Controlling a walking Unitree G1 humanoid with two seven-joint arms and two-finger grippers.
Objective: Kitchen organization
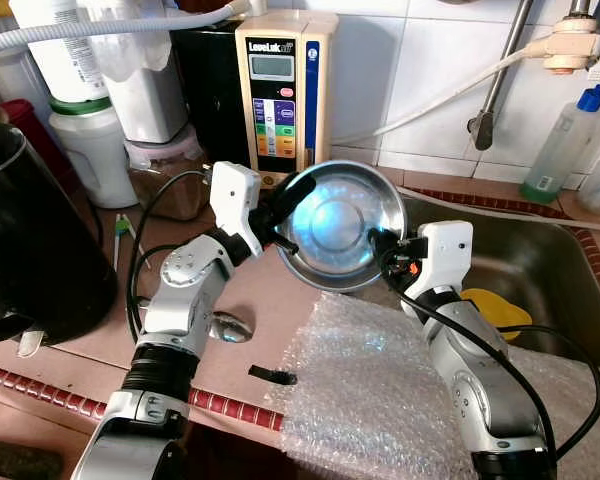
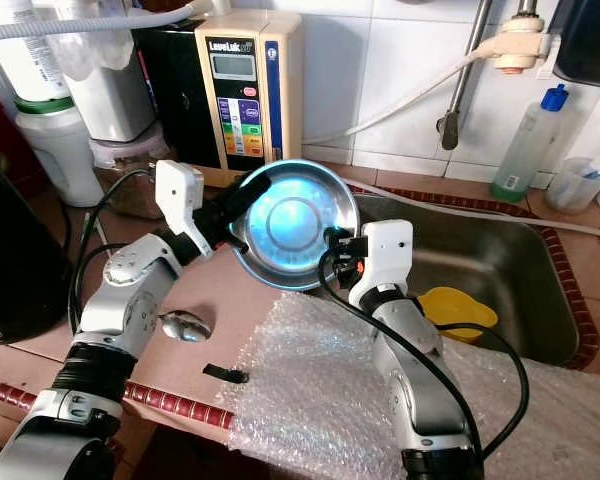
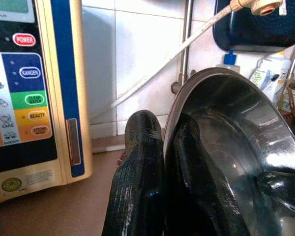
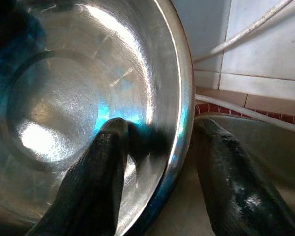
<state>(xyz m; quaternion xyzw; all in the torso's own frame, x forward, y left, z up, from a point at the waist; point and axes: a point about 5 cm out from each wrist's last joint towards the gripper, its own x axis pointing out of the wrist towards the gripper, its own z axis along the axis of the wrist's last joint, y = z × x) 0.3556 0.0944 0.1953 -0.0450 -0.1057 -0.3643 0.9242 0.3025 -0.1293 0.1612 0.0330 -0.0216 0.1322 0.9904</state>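
A stainless steel bowl is held up off the counter, tilted so its shiny inside faces the head camera, just above the counter's edge where it meets the sink. Both tools grip its rim from opposite sides. The left tool is clamped on the rim at the bowl's left, one black finger outside the wall and the other inside, the two nearly pressed together with only the metal between them. The right tool holds the rim at the bowl's right (one finger lies against the polished inner wall, the other stands outside it, with a visible gap to the metal on that side).

Below the bowl, toward the counter's front edge, a sheet of bubble wrap lies spread, reaching over the front of the sink. A metal spoon rests on the counter beside the left arm, and a small black clip-like piece lies near the front edge. Inside the sink sits a yellow object, partly hidden by the right arm. Against the tiled back wall stands a cream water ionizer with coloured buttons, with white containers to its left. A black kettle stands at the counter's left end, and a clear bottle with a blue cap stands behind the sink.
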